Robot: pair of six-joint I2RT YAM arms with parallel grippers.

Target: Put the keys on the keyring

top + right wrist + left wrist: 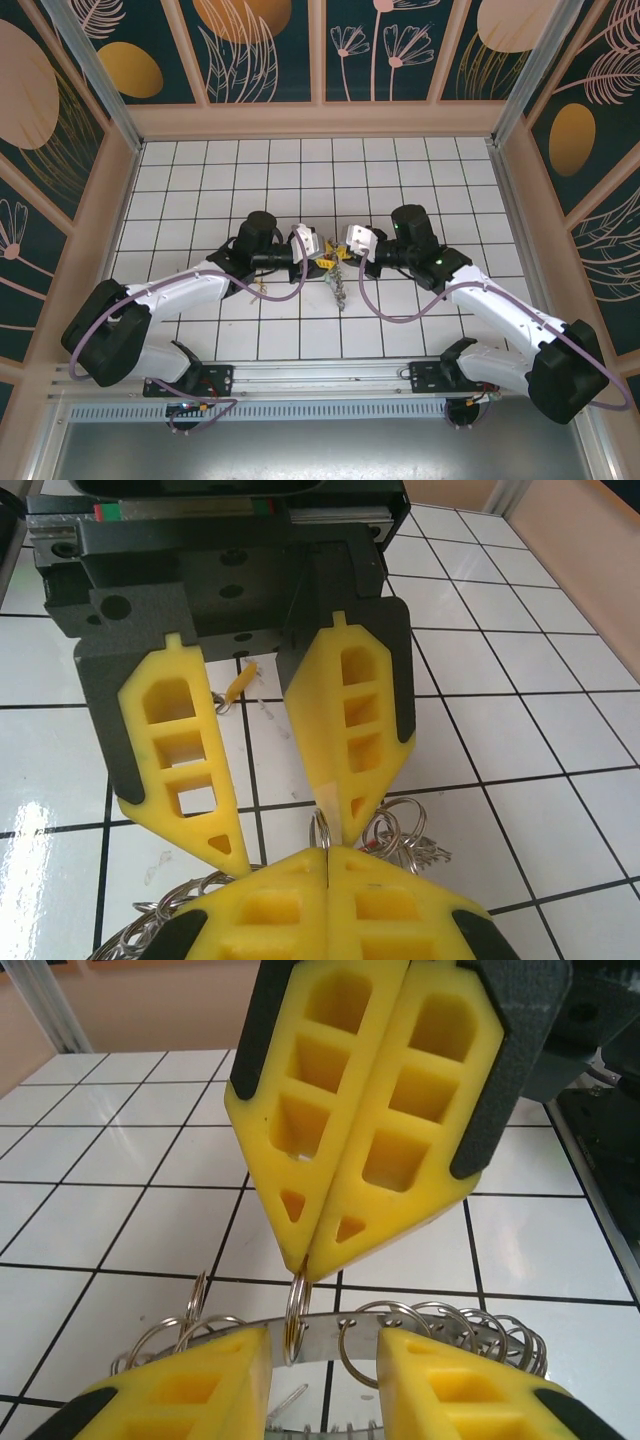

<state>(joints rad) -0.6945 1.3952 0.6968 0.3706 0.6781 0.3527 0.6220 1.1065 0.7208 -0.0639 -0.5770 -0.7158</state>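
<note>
Two white arms with black joints are seen; a purple cable is looped along each; yellow honeycombed fingers are backed in black.

The keyring, a flat silvery band strung with many small wire rings, hangs above the white tiles near the table's middle. One small ring stands upright on it. A yellow-headed key, possibly on its own ring, lies apart on the tiles

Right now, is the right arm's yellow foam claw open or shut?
Shut: the right gripper has its yellow fingers pressed together, pinching a small silver split ring.
</note>
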